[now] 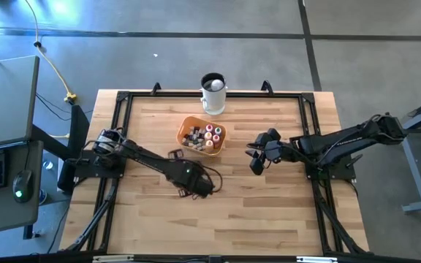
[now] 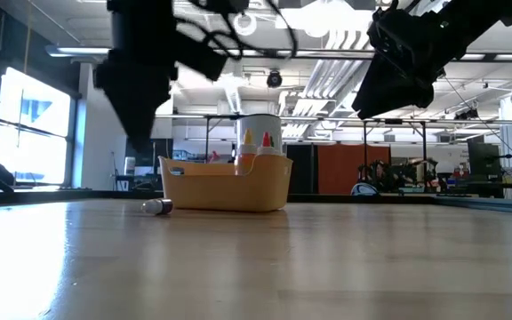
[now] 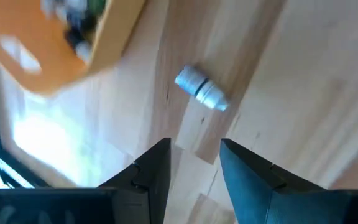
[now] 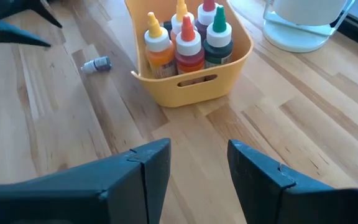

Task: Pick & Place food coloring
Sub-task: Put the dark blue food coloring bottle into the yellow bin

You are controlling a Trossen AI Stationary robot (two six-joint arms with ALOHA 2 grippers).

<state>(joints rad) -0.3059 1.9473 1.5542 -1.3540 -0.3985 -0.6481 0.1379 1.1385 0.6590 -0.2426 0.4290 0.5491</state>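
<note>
The left arm is stretched low from its base, and its left hand is held above the surface with the two dark fingers parted and nothing gripped between them. The right arm is extended inward from the opposite side; its right hand is likewise raised, fingers spread apart and empty, well apart from the left hand.

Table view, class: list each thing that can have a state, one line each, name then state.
Orange bin: upright on the table, holding several bottles.
Large bottles in the bin: standing upright, caps on.
Loose bottle: lying on its side on the table beside the bin.
White mug: upright behind the bin.
Left claw: open, empty, above the loose bottle.
Right claw: open, empty.
</note>
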